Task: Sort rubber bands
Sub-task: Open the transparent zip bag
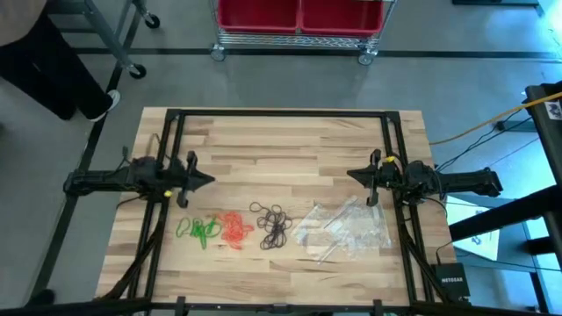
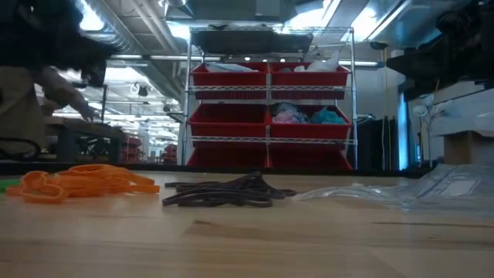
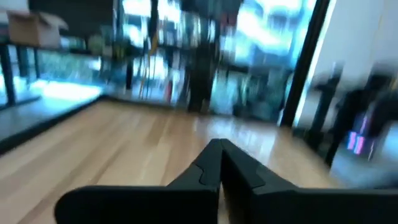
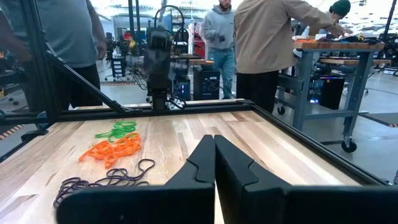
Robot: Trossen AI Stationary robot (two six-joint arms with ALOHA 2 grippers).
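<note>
Table [image 1: 290, 145], front edge at six o'clock. Near row, nine to three o'clock: green rubber bands [image 1: 200, 230]; orange rubber bands [image 1: 234, 229] touching them; black rubber bands [image 1: 271, 226] just beside; clear plastic bags [image 1: 344, 230]. Farther back: left gripper [image 1: 207, 178] at nine o'clock, right gripper [image 1: 353, 175] at three o'clock, both with jaws pressed together, holding nothing. Beyond the table: a shelf with red bins [image 1: 300, 16].

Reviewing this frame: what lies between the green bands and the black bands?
The orange-red bands sit between the green bands and the black bands, clearest in the high view.
</note>
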